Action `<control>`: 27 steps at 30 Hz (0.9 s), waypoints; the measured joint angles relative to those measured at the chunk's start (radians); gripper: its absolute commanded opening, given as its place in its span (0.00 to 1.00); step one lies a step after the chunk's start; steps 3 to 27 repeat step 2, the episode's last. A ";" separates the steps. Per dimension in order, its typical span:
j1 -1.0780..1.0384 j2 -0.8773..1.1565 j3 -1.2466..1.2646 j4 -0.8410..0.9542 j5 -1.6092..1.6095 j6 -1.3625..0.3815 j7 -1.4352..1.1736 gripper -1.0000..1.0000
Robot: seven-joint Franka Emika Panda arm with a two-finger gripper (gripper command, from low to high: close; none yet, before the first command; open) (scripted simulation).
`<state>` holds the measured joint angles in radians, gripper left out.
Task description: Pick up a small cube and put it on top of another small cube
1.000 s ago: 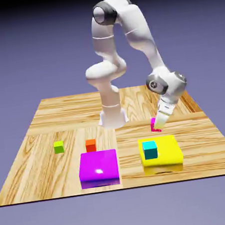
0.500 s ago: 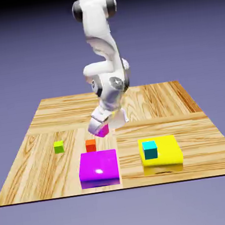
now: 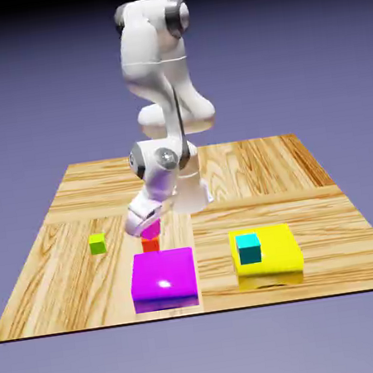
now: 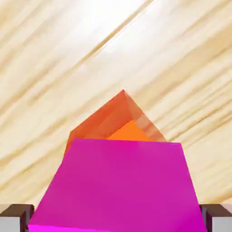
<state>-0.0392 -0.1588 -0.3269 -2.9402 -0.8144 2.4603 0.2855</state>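
My gripper (image 3: 148, 228) is shut on the small magenta-pink cube (image 3: 152, 229), holding it directly over the small orange-red cube (image 3: 151, 244); whether the two touch I cannot tell. In the hand view the magenta cube (image 4: 120, 186) fills the lower half between the grey fingertips (image 4: 16, 216), and the orange-red cube (image 4: 115, 120) peeks out from behind it on the wooden table (image 4: 54, 54).
A big flat magenta block (image 3: 163, 275) lies just in front of the orange-red cube. A cyan cube (image 3: 249, 248) sits on a flat yellow block (image 3: 274, 253) at the exterior view's right. A yellow-green cube (image 3: 98, 243) stands at the left.
The arm swung from the exterior view's right to the left, carrying the magenta cube off the table beside the yellow block and lowering it over the orange-red cube.
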 measured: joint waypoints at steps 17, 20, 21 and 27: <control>0.014 -0.072 0.019 -0.001 0.057 -0.069 -0.040 1.00; 0.014 -0.072 0.019 -0.001 0.057 -0.069 -0.040 1.00; 0.014 -0.072 0.019 -0.001 0.057 -0.069 -0.040 1.00; 0.014 -0.072 0.019 -0.001 0.057 -0.069 -0.040 1.00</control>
